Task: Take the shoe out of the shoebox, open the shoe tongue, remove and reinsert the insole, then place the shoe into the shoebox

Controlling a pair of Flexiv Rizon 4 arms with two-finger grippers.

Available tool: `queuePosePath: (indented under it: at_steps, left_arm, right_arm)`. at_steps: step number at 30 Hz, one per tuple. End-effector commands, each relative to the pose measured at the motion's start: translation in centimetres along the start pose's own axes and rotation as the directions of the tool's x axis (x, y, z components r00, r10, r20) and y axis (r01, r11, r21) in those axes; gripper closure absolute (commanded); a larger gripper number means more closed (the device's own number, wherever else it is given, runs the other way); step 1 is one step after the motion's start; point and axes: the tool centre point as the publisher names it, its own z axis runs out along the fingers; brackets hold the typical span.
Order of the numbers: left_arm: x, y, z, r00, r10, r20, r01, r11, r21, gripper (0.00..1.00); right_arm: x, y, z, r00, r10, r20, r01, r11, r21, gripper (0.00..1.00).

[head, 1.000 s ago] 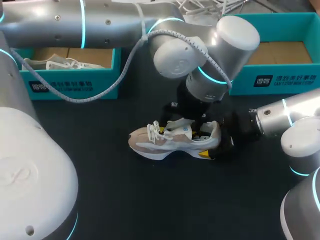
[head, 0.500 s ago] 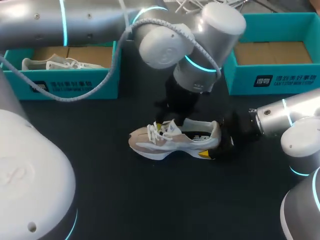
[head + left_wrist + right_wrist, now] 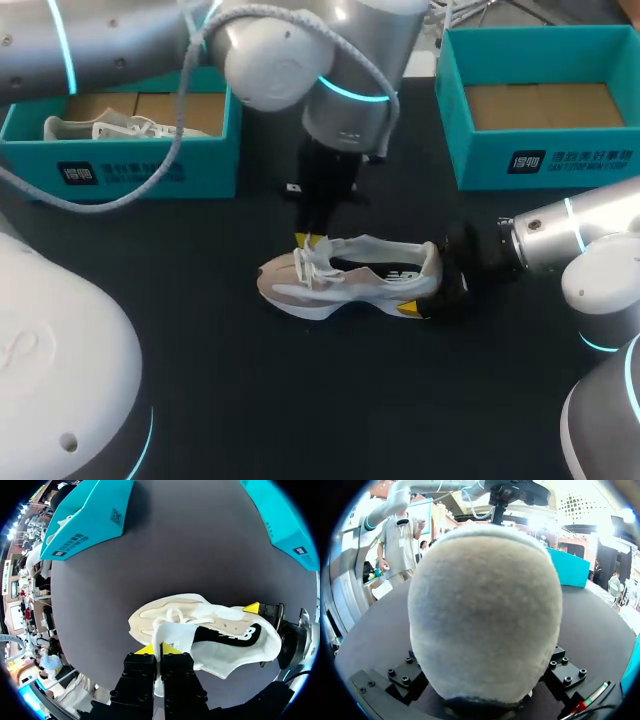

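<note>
Head view: nearest the camera, a beige and white shoe [image 3: 345, 285] rests on its sole on the dark table [image 3: 300, 400], out of any box, with its toe toward the left arm's side. The right gripper [image 3: 428, 285] comes in low from the right and clamps the heel [image 3: 485, 615] from both sides, a yellow tip against each flank. In the right wrist view that padded heel fills the space between its fingers.

Just beyond the shoe, the left arm reaches down from above with its wrist nearly vertical. The left gripper [image 3: 160, 649] is pinched closed on the edge of the white tongue [image 3: 175, 635], holding it drawn toward the toe.

Taking the shoe out looks done, and opening the tongue is the step in hand. The insole seems not yet removed, though the dark interior is hard to read. Refitting the insole and boxing the shoe remain.

Farthest away stand two teal shoeboxes. The left shoebox [image 3: 120, 170] holds another shoe [image 3: 100, 127]. The right shoebox [image 3: 540, 160] shows only its bare cardboard floor.
</note>
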Motion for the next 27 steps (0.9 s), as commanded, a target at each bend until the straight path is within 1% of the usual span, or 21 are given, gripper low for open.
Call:
queuePosePath:
  at_steps: [1, 4, 8, 10, 11, 13, 18, 19, 20, 21, 22, 24, 25, 27]
  left_arm:
    - [-1.9, -0.1, 0.5, 0.998, -0.017, -0.064, 0.017, 1.000, -0.003, 1.00]
    - [-2.9, -0.7, 1.5, 0.997, -0.054, -0.052, 0.052, 0.998, -0.025, 1.00]
    - [-3.6, -1.3, 3.4, 0.995, -0.097, -0.020, 0.097, 0.995, -0.013, 1.00]
    - [-3.8, -1.9, 4.7, 0.991, -0.130, -0.026, 0.129, 0.992, -0.016, 1.00]
    - [-3.9, -2.2, 5.4, 0.990, -0.141, -0.012, 0.141, 0.990, 0.001, 1.00]
    - [-4.0, -2.4, 6.5, 0.988, -0.154, -0.004, 0.154, 0.988, -0.004, 1.00]
    - [-3.9, -2.5, 8.0, 0.989, -0.151, 0.003, 0.150, 0.989, 0.008, 1.00]
    - [-3.9, -2.5, 8.1, 0.989, -0.145, 0.004, 0.145, 0.989, 0.000, 0.92]
    - [-4.0, -2.3, 8.1, 0.992, -0.129, -0.005, 0.129, 0.992, -0.008, 0.77]
    - [-4.1, -2.2, 8.0, 0.993, -0.117, -0.016, 0.116, 0.993, -0.014, 0.58]
    - [-4.3, -2.0, 7.8, 0.994, -0.106, -0.023, 0.106, 0.994, -0.017, 0.51]
    - [-4.6, -1.9, 7.5, 0.996, -0.086, -0.038, 0.085, 0.996, -0.022, 0.15]
    - [-4.8, -1.7, 7.3, 0.996, -0.078, -0.043, 0.077, 0.997, -0.026, 0.00]
    - [-5.3, -1.4, 6.8, 0.997, -0.060, -0.052, 0.059, 0.998, -0.025, 0.00]
  right_arm:
    - [0.1, -0.2, 0.5, 1.000, 0.001, 0.002, -0.001, 1.000, 0.004, 1.00]
    - [0.1, -0.2, 0.5, 1.000, 0.001, 0.002, -0.001, 1.000, 0.004, 1.00]
    - [0.1, -0.2, 0.5, 1.000, 0.001, 0.002, -0.001, 1.000, 0.004, 1.00]
    - [0.1, -0.2, 0.5, 1.000, 0.001, 0.002, -0.001, 1.000, 0.004, 1.00]
    - [0.1, -0.2, 0.5, 1.000, 0.001, 0.002, -0.001, 1.000, 0.004, 1.00]
    - [0.1, -0.2, 0.5, 1.000, 0.001, 0.002, -0.001, 1.000, 0.004, 1.00]
    - [0.1, -0.2, 0.5, 1.000, 0.001, 0.002, -0.001, 1.000, 0.004, 1.00]
    - [0.1, -0.2, 0.5, 1.000, 0.001, 0.002, -0.001, 1.000, 0.004, 1.00]
    - [0.1, -0.2, 0.5, 1.000, 0.001, 0.002, -0.001, 1.000, 0.004, 1.00]
    - [0.1, -0.2, 0.5, 1.000, 0.001, 0.002, -0.001, 1.000, 0.004, 1.00]
    - [0.1, -0.2, 0.5, 1.000, 0.001, 0.002, -0.001, 1.000, 0.004, 1.00]
    - [0.1, -0.2, 0.5, 1.000, 0.001, 0.002, -0.001, 1.000, 0.004, 1.00]
    - [0.1, -0.2, 0.5, 1.000, 0.001, 0.002, -0.001, 1.000, 0.004, 1.00]
    - [0.1, -0.2, 0.5, 1.000, 0.001, 0.002, -0.001, 1.000, 0.004, 1.00]
